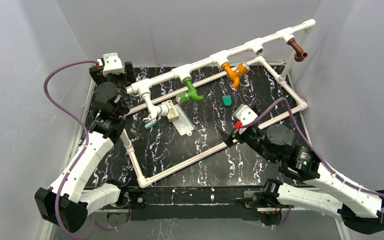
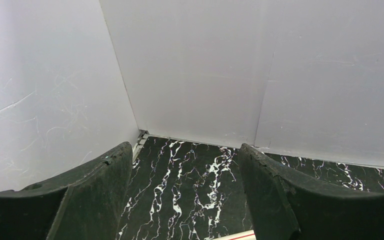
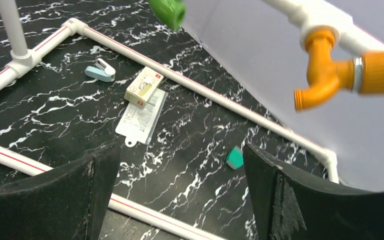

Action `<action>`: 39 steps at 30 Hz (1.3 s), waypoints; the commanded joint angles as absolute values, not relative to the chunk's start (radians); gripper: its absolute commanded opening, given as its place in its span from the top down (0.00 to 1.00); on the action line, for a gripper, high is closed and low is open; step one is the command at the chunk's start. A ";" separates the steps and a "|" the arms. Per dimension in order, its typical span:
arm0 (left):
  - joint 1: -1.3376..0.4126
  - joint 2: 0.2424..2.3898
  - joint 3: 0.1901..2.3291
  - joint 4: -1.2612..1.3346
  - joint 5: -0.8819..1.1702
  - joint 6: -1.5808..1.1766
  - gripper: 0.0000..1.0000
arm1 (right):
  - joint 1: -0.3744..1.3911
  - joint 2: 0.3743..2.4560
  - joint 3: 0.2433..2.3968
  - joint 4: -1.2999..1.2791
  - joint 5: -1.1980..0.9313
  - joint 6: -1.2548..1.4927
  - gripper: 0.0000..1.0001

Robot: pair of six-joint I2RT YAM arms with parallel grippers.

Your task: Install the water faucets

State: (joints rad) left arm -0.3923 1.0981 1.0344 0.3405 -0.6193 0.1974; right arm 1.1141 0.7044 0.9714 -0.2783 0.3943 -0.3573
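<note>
The black marbled bench [image 1: 205,150] carries a white tube frame, and above its far side slants the long white pipe [image 1: 240,50], rising to the right. That pipe is our landmark.

Left fingers [image 2: 95,195] sit off the pipe's low left end and face the far corner of the walls. They are spread wide with only bench between them, and no faucet is in their view.

Right fingers [image 3: 85,195] hang on the near side of the pipe, below its middle stretch. They too are spread wide and grip nothing. The orange faucet [image 3: 330,75] shows well above and to the right of them, clear of both tips.

Along the pipe, all four faucets hang from tee sockets:
- The white faucet [image 1: 152,107] is at the low left end.
- The green faucet [image 1: 191,94] comes next.
- The orange one sits past the middle.
- The brown faucet [image 1: 297,49] is at the high right end, with an open tee socket [image 1: 256,48] between it and the orange.

Down on the bench, below the pipe's left half, a flat card [image 3: 141,117] lies with a small cream box [image 3: 143,86] resting on its top edge. A pale blue piece [image 3: 100,70] lies just beside them, under the white faucet. A teal piece [image 3: 234,158] lies below the orange faucet, between the spread right tips in the wrist view but well beyond them.
</note>
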 commanded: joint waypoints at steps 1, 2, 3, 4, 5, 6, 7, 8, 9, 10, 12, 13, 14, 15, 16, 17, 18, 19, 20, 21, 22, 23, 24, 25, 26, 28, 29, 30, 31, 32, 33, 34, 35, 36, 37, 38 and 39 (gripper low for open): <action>-0.453 1.242 0.888 -0.093 -0.515 0.161 0.25 | 1.118 0.644 0.903 -0.349 0.542 -0.178 0.01; -0.453 1.243 0.890 -0.093 -0.514 0.161 0.25 | 1.118 0.627 0.885 -0.354 0.589 -0.150 0.01; -0.453 1.244 0.890 -0.093 -0.513 0.160 0.25 | 1.118 0.616 0.855 -0.353 0.627 -0.112 0.01; -0.453 1.244 0.890 -0.094 -0.512 0.160 0.25 | 1.118 0.606 0.833 -0.352 0.660 -0.092 0.01; -0.453 1.245 0.891 -0.094 -0.511 0.158 0.25 | 1.118 0.599 0.810 -0.348 0.689 -0.067 0.01; -0.453 1.245 0.891 -0.094 -0.509 0.157 0.25 | 1.118 0.593 0.782 -0.336 0.737 -0.039 0.01; -0.453 1.247 0.891 -0.094 -0.506 0.157 0.25 | 1.118 0.589 0.755 -0.318 0.780 -0.012 0.01; -0.453 1.248 0.891 -0.094 -0.505 0.156 0.25 | 1.118 0.582 0.723 -0.293 0.810 0.013 0.01; -0.453 1.249 0.891 -0.094 -0.505 0.156 0.25 | 1.118 0.580 0.693 -0.264 0.835 0.023 0.01; -0.453 1.252 0.891 -0.094 -0.503 0.155 0.25 | 1.117 0.577 0.665 -0.233 0.862 0.034 0.01; -0.453 1.252 0.891 -0.094 -0.499 0.153 0.25 | 1.116 0.568 0.613 -0.161 0.916 0.039 0.01; -0.453 1.253 0.891 -0.093 -0.498 0.151 0.25 | 1.115 0.564 0.582 -0.114 0.930 0.025 0.01; -0.453 1.253 0.890 -0.092 -0.495 0.151 0.25 | 1.110 0.558 0.552 -0.067 0.939 0.011 0.01; -0.453 1.253 0.891 -0.092 -0.493 0.150 0.25 | 1.096 0.555 0.525 -0.026 0.939 0.008 0.01; -0.453 1.253 0.891 -0.092 -0.493 0.149 0.25 | 1.086 0.553 0.499 0.016 0.928 0.010 0.01; -0.453 1.253 0.891 -0.092 -0.492 0.149 0.25 | 1.060 0.554 0.478 0.047 0.904 0.015 0.01; -0.453 1.253 0.891 -0.093 -0.491 0.149 0.25 | 1.010 0.561 0.456 0.078 0.872 0.020 0.01; -0.454 1.252 0.892 -0.092 -0.490 0.149 0.25 | 0.963 0.574 0.440 0.104 0.829 0.032 0.01; -0.454 1.252 0.892 -0.092 -0.487 0.148 0.25 | 0.899 0.594 0.427 0.125 0.782 0.052 0.01; -0.454 1.251 0.891 -0.091 -0.488 0.148 0.25 | 0.836 0.622 0.417 0.150 0.721 0.067 0.01; -0.454 1.250 0.890 -0.091 -0.488 0.146 0.25 | 0.773 0.651 0.411 0.174 0.661 0.074 0.01; -0.455 1.250 0.890 -0.089 -0.488 0.146 0.25 | 0.710 0.701 0.408 0.202 0.613 0.079 0.01; -0.455 1.250 0.889 -0.088 -0.489 0.148 0.25 | 0.660 0.739 0.407 0.228 0.576 0.084 0.01; -0.456 1.250 0.887 -0.087 -0.490 0.149 0.25 | 0.611 0.773 0.403 0.260 0.549 0.079 0.01; -0.456 1.249 0.886 -0.086 -0.491 0.149 0.25 | 0.574 0.808 0.396 0.305 0.541 0.077 0.01; -0.458 1.247 0.886 -0.087 -0.487 0.149 0.25 | 0.530 0.851 0.364 0.394 0.559 0.048 0.01; -0.459 1.246 0.887 -0.087 -0.485 0.149 0.25 | 0.518 0.873 0.332 0.472 0.576 0.011 0.01; -0.459 1.246 0.887 -0.087 -0.483 0.149 0.25 | 0.501 0.901 0.302 0.550 0.605 -0.018 0.01; -0.459 1.244 0.888 -0.087 -0.483 0.149 0.25 | 0.474 0.934 0.276 0.624 0.640 -0.022 0.01; -0.459 1.243 0.888 -0.087 -0.482 0.150 0.25 | 0.444 0.966 0.257 0.683 0.628 -0.021 0.01; -0.459 1.240 0.888 -0.086 -0.484 0.150 0.25 | 0.412 0.999 0.238 0.744 0.603 -0.027 0.01; -0.459 1.238 0.887 -0.086 -0.486 0.150 0.25 | 0.388 1.039 0.218 0.819 0.596 -0.027 0.01; -0.459 1.237 0.885 -0.083 -0.487 0.150 0.25 | 0.363 1.078 0.201 0.885 0.595 -0.018 0.01; -0.460 1.238 0.885 -0.082 -0.485 0.150 0.25 | 0.335 1.122 0.186 0.952 0.581 -0.015 0.01; -0.460 1.240 0.885 -0.083 -0.486 0.151 0.25 | 0.298 1.167 0.173 1.014 0.562 -0.015 0.01; -0.460 1.242 0.885 -0.084 -0.486 0.152 0.25 | 0.267 1.212 0.166 1.065 0.543 -0.009 0.01; -0.460 1.246 0.886 -0.084 -0.484 0.152 0.25 | 0.236 1.257 0.162 1.109 0.506 0.004 0.01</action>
